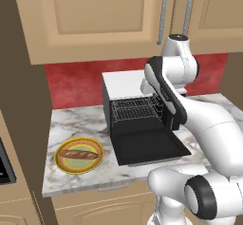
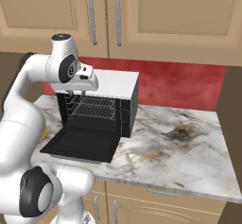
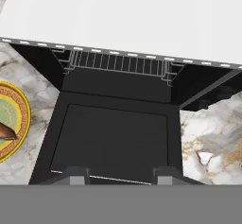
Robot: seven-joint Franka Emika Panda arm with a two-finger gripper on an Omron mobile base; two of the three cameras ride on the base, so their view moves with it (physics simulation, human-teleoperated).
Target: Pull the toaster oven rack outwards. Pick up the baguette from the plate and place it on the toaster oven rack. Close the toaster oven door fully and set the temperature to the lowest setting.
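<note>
The toaster oven (image 1: 122, 82) stands on the marble counter with its door (image 1: 148, 148) folded down flat. Inside the cavity sits the wire rack (image 1: 135, 109), set back from the door. My gripper (image 3: 121, 175) hangs above the oven's front (image 2: 74, 94) and looks down on the white top (image 3: 132, 15), the rack (image 3: 118, 63) and the door (image 3: 111, 140). Its fingertips (image 3: 75, 173) stand apart with nothing between them. Left of the oven, the baguette (image 1: 79, 154) lies on the yellow-rimmed plate (image 1: 59, 156); the plate's rim (image 3: 21, 119) and the loaf's tip (image 3: 7, 132) also show in the hand view.
Tan wall cabinets with grey bar handles (image 1: 162, 15) hang above a red backsplash (image 2: 184, 83). Open marble counter (image 2: 179, 142) stretches to the right of the oven. A dark appliance edge (image 1: 4, 169) sits at the far left.
</note>
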